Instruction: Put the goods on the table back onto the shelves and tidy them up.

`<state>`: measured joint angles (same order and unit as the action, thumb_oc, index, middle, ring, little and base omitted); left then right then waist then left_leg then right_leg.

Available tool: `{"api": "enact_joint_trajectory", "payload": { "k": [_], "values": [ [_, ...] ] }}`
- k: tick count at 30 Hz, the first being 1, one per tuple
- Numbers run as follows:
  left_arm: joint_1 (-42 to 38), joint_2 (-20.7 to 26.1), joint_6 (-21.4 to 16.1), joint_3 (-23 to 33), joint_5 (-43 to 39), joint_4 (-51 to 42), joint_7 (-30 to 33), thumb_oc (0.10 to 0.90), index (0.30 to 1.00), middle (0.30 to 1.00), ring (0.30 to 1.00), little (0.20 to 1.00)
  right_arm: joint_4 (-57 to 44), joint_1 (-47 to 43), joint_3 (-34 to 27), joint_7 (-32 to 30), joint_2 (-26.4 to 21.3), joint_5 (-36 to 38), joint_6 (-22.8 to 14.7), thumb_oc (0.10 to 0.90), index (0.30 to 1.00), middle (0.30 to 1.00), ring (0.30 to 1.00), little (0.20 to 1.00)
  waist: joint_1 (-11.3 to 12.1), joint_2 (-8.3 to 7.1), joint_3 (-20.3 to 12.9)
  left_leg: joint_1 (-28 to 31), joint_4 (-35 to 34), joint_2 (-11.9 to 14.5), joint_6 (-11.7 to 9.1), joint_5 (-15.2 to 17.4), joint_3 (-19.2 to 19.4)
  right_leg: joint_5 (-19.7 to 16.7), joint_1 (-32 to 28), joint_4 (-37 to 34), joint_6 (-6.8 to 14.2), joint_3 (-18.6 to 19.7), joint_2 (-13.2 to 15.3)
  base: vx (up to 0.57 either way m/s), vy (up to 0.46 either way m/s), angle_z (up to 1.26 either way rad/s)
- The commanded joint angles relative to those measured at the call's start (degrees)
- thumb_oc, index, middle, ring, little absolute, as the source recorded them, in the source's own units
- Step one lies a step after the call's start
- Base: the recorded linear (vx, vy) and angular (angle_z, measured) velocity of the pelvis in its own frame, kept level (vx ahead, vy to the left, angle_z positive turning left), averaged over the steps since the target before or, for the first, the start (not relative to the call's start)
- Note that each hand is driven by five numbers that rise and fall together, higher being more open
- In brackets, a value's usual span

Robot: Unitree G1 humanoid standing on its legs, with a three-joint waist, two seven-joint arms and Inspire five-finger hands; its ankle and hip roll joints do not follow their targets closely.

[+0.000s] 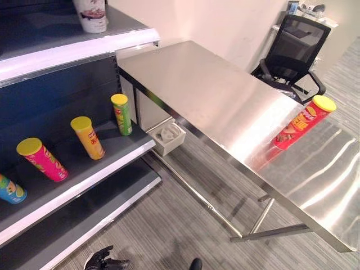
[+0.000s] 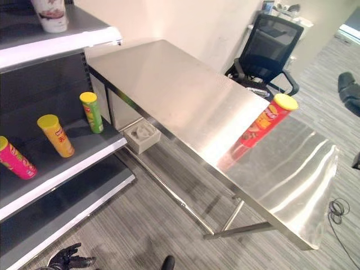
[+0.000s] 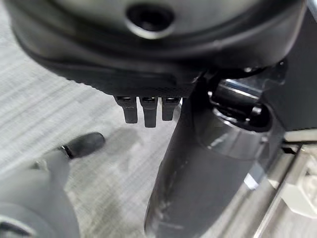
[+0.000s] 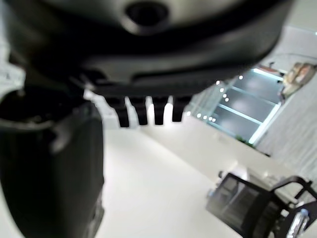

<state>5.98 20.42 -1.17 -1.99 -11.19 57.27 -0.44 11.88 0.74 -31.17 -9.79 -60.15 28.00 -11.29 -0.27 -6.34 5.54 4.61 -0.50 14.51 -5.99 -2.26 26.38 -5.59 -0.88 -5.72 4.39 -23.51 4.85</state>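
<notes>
A red chip can [image 1: 304, 122] with a yellow lid stands alone on the steel table [image 1: 208, 84], near its right end. On the middle shelf [image 1: 115, 160] stand a green can [image 1: 121, 114], a yellow can [image 1: 88, 136], a pink can [image 1: 41, 158] and a blue can [image 1: 10, 190]. A white cup [image 1: 91, 14] sits on the top shelf. My left hand [image 1: 104, 260] hangs low over the floor in front of the shelves, fingers relaxed and holding nothing. In its wrist view my right hand [image 4: 143, 111] shows straight fingers with nothing in them.
A black office chair [image 1: 295, 48] stands behind the table's far side. A grey box [image 1: 167, 136] sits under the table beside the shelf's end. Grey striped carpet [image 1: 185, 225] lies between the shelves and the table legs.
</notes>
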Motion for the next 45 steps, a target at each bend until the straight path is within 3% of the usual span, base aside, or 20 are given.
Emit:
{"api": "enact_joint_trajectory", "payload": {
  "k": [1,2,5,6,8,10,15,22,29,40,45],
  "values": [
    [-1.9,2.0,-1.5,-1.2,-1.4,-2.0,-0.2,0.800,0.900,0.900,0.900,0.900,-1.3,-5.9,-8.4,-0.3,-5.7,3.9,-4.8,0.800,0.900,0.900,0.900,0.900,3.0,-0.70,2.0,-4.7,9.3,6.1,-5.8,-5.6,-4.3,5.6,-7.3,0.7,5.0,-0.9,2.1,-0.08,-0.334,0.22],
    [-1.9,1.7,-1.8,-1.5,-2.0,-2.6,0.0,0.800,0.900,0.900,0.900,0.900,-1.2,-7.1,-7.0,-0.1,-5.7,3.8,-4.7,0.800,0.900,0.900,0.900,0.900,4.1,-0.51,2.8,-6.2,11.1,5.1,-5.0,-7.0,-6.5,5.0,-7.0,0.7,4.5,-1.2,2.3,-0.09,-0.197,0.11],
    [-1.2,0.6,-2.2,-2.5,-3.3,-3.7,0.6,0.800,0.900,0.900,0.900,0.900,0.0,-14.2,1.0,0.8,-7.1,2.7,-3.7,0.800,0.900,0.900,0.900,0.900,8.2,-1.41,3.5,-11.0,7.3,-6.2,-2.4,-0.8,-23.9,4.2,-6.0,0.7,4.6,2.1,3.5,0.00,-0.048,-0.46],
    [-1.2,0.5,-2.2,-2.3,-3.4,-3.6,0.6,0.800,0.900,0.900,0.900,0.900,0.2,-14.9,1.5,0.8,-7.1,2.6,-3.7,0.800,0.900,0.900,0.900,0.900,7.9,-1.49,3.5,-11.1,7.1,-6.4,-2.2,-1.0,-23.9,4.1,-5.8,0.7,4.7,2.0,3.7,0.06,-0.034,-0.97],
    [-1.0,0.3,-2.5,-2.7,-3.9,-4.0,0.9,0.800,0.900,0.900,0.900,0.900,0.9,-19.8,5.6,0.4,-7.5,2.2,-3.9,0.800,0.900,0.900,0.900,0.900,9.2,-1.22,3.4,-12.3,4.0,-10.3,-1.5,-1.2,-30.3,3.7,-5.4,0.7,4.8,4.0,3.2,0.08,-0.007,-0.81],
    [0.0,0.1,-2.3,-2.7,-4.7,-4.4,0.9,0.800,0.900,0.900,0.900,0.900,1.6,-25.0,11.1,-0.2,-5.6,0.3,-3.4,0.800,0.900,0.900,0.900,0.900,9.9,-0.27,2.9,-10.9,2.3,-11.7,-0.2,-0.1,-32.7,3.4,-5.1,0.7,5.1,7.1,2.6,0.16,0.089,-0.55],
    [-0.1,0.3,-2.0,-3.4,-4.1,-2.8,0.5,0.800,0.900,0.900,0.900,0.900,0.1,-25.7,14.0,-0.3,-1.7,-2.5,-1.6,0.800,0.900,0.900,0.900,0.900,9.2,0.83,1.1,-6.2,-3.8,-12.0,0.8,-1.3,-29.6,3.1,-5.6,0.7,5.4,8.0,3.6,0.13,0.136,-0.73],
    [-0.4,0.3,-1.9,-2.9,-4.7,-1.7,0.8,0.800,0.900,0.900,0.900,0.900,0.2,-26.1,16.8,1.2,1.3,-1.9,-0.7,0.800,0.900,0.900,0.900,0.900,9.2,0.60,0.4,-4.5,-4.5,-12.9,2.3,-0.1,-27.4,2.9,-5.8,0.9,6.0,8.7,4.8,0.07,0.068,-0.16],
    [-0.1,-0.2,-1.6,-2.8,-5.0,-1.0,0.5,0.800,0.900,0.900,0.900,0.900,0.6,-26.0,17.6,2.4,2.2,-0.5,-0.4,0.800,0.900,0.900,0.900,0.900,9.3,0.07,-0.2,-3.9,-4.5,-13.0,2.7,0.7,-27.2,2.9,-6.3,0.8,6.7,8.0,5.4,0.06,0.023,0.03],
    [1.3,-0.8,-1.5,-2.5,-4.8,-0.8,0.8,0.800,0.900,0.900,0.900,0.900,-0.8,-25.9,13.1,0.7,5.3,6.0,-4.4,0.800,0.900,0.900,0.900,0.900,10.1,0.17,-1.2,-3.6,-4.5,-12.9,2.2,0.8,-28.3,3.9,-7.4,0.7,6.7,6.0,5.4,0.02,-0.006,0.02],
    [1.9,-0.7,-1.3,-3.0,-4.3,-1.2,-0.1,0.800,0.900,0.900,0.900,0.900,0.9,-26.3,18.4,4.0,4.8,4.0,-1.4,0.800,0.900,0.900,0.900,0.900,11.2,0.19,-1.4,-3.5,-4.5,-12.8,1.8,0.5,-28.8,4.3,-7.9,0.7,6.5,5.0,5.3,0.00,-0.021,0.10]
  ]
}}
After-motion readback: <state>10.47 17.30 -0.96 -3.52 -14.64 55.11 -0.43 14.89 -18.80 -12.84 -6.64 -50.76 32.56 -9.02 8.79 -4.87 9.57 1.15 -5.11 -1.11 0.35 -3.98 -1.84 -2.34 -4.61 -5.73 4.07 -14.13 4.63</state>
